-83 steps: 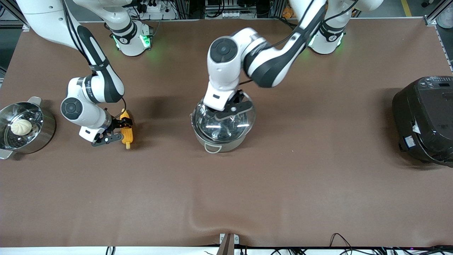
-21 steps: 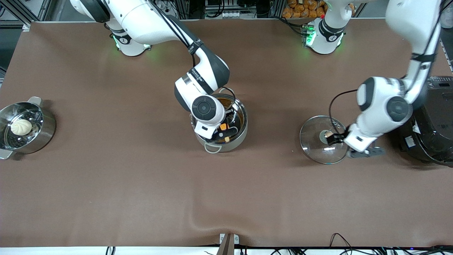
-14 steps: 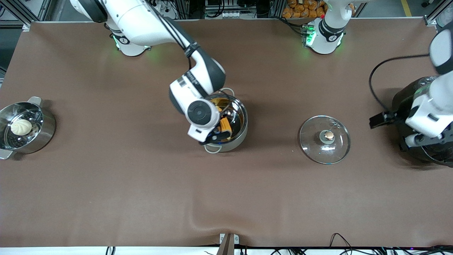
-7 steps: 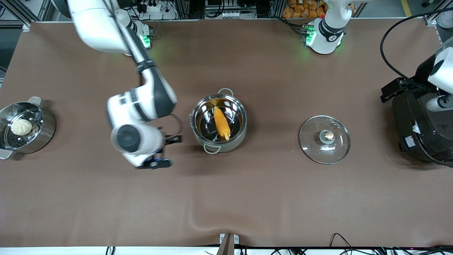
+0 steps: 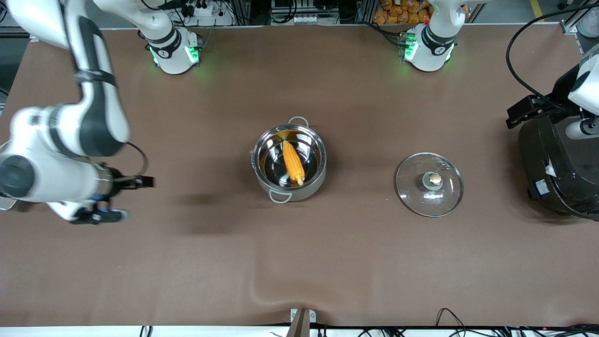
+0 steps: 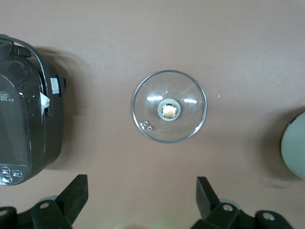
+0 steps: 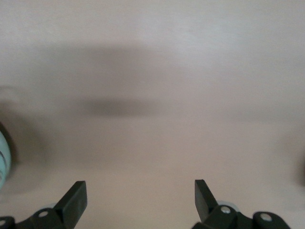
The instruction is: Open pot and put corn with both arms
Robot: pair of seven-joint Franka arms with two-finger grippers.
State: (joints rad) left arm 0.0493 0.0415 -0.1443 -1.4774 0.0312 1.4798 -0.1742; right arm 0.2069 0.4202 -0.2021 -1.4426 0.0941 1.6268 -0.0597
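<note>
One corn (image 5: 293,162) lies lengthwise in pot (image 5: 317,180), stub nearer camera; both tools (image 6: 140,202) (image 7: 138,202) gape empty.

Lighting: we record even, bright overhead light on the brown desk (image 5: 374,262). Shadows: soft, short ones beside the pot (image 5: 289,162) and rice cooker (image 5: 559,161); a diffuse dark patch under the right arm (image 5: 65,140). Glare: white streaks on the glass lid (image 6: 169,106); green glow at both bases. Blur: we note motion smear on the right arm; the right wrist view is hazy and washed out
</note>
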